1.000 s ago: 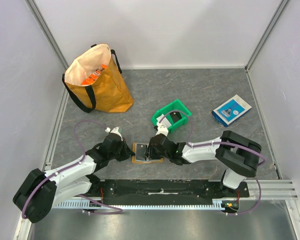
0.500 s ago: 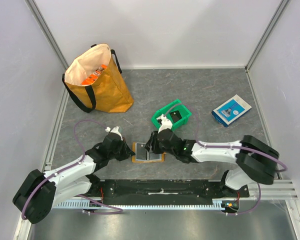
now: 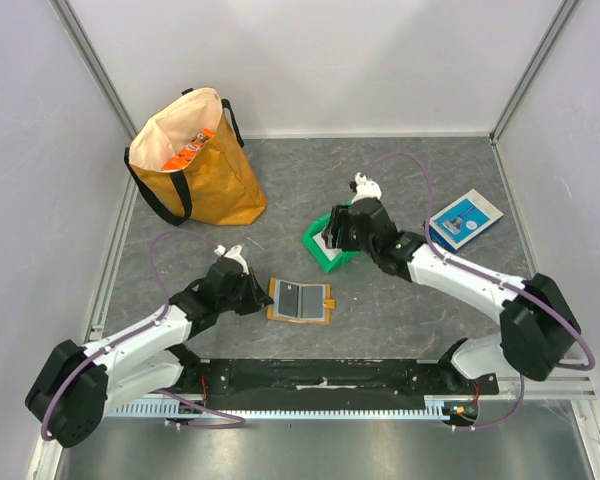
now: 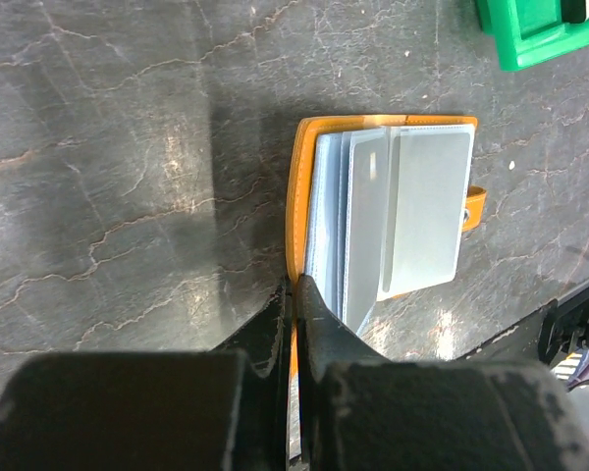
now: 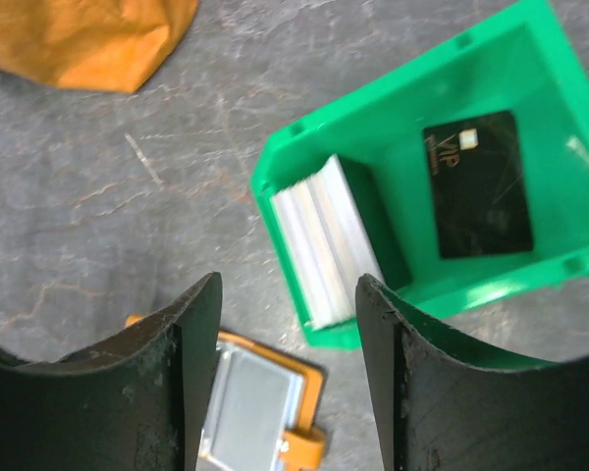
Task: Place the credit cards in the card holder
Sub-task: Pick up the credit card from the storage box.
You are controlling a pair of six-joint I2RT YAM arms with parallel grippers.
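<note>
The orange card holder [image 3: 300, 301] lies open on the table, with grey cards in its clear sleeves [image 4: 427, 206]. My left gripper [image 3: 258, 297] is shut on the holder's left orange edge [image 4: 302, 177]; its fingertips [image 4: 296, 285] pinch that edge. My right gripper [image 3: 333, 233] is open and empty, hovering over the near-left end of the green bin [image 3: 321, 254]. In the right wrist view the bin [image 5: 491, 88] holds an upright stack of white cards [image 5: 324, 240] and a flat black card [image 5: 476, 186]. The holder also shows below [image 5: 309, 446].
A big orange-yellow tote bag [image 3: 195, 160] stands at the back left; its corner shows in the right wrist view [image 5: 88, 39]. A blue-and-white flat box [image 3: 463, 220] lies to the right of the bin. The table's black front rail runs close in front of the holder.
My right gripper has left the card holder and moved up and back to the green bin, open. The left gripper has kept its grip on the holder's edge.
</note>
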